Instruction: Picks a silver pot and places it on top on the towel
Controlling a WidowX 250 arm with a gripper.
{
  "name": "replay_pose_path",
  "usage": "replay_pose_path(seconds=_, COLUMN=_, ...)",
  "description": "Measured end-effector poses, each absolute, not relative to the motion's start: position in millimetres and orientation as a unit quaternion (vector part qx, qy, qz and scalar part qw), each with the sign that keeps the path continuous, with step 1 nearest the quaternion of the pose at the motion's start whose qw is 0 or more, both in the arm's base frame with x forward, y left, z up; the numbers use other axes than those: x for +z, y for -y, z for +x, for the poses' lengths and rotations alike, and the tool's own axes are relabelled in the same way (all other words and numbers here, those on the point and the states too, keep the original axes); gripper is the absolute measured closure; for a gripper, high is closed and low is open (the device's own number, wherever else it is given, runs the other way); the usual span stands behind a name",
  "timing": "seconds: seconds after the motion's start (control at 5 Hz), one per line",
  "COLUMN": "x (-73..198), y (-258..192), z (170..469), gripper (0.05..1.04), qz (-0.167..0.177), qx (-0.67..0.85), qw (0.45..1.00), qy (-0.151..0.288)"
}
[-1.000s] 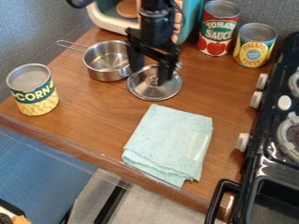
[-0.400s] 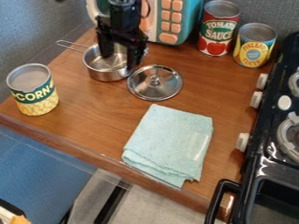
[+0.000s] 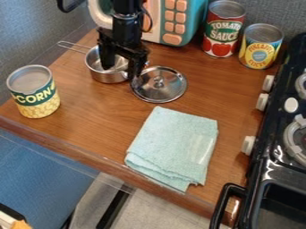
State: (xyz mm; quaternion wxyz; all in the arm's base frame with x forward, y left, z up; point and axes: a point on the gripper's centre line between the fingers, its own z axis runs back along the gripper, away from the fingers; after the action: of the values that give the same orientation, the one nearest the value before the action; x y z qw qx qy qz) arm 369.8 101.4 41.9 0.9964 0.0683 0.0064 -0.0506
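The black gripper (image 3: 121,74) hangs over the right part of the silver pot (image 3: 106,76), open. One finger is over the pot's inside and the other is just outside its right wall, by the lid's left edge. The pot stands upright on the wooden counter, its wire handle pointing to the upper left. The light green towel (image 3: 173,145) lies folded near the counter's front edge, to the lower right of the pot.
A silver lid (image 3: 159,85) lies right of the pot. The corn can (image 3: 35,92) stands at left, the tomato sauce can (image 3: 223,29) and pineapple can (image 3: 261,46) at upper right. A toy microwave (image 3: 177,22) is behind, a black stove (image 3: 281,147) at right.
From above the lid, the gripper has moved left to the pot, then slightly lower over its right wall. The pot, lid and towel have stayed in place.
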Motion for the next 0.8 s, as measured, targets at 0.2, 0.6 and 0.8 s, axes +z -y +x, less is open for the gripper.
replay_pose_path(seconds=0.2, x=39.2, y=-100.9, z=371.0, gripper=0.414, qz=0.066, qx=-0.055, qw=0.996, qy=-0.005)
replay_pose_path(seconds=0.6, x=40.0, y=-101.3, z=373.7, gripper=0.923, qz=0.064, qx=-0.062, qw=0.996, qy=-0.005)
replay_pose_path(seconds=0.8, x=39.8, y=-101.8, z=372.6, gripper=0.999, qz=0.058, qx=-0.073, qw=0.996, qy=-0.007)
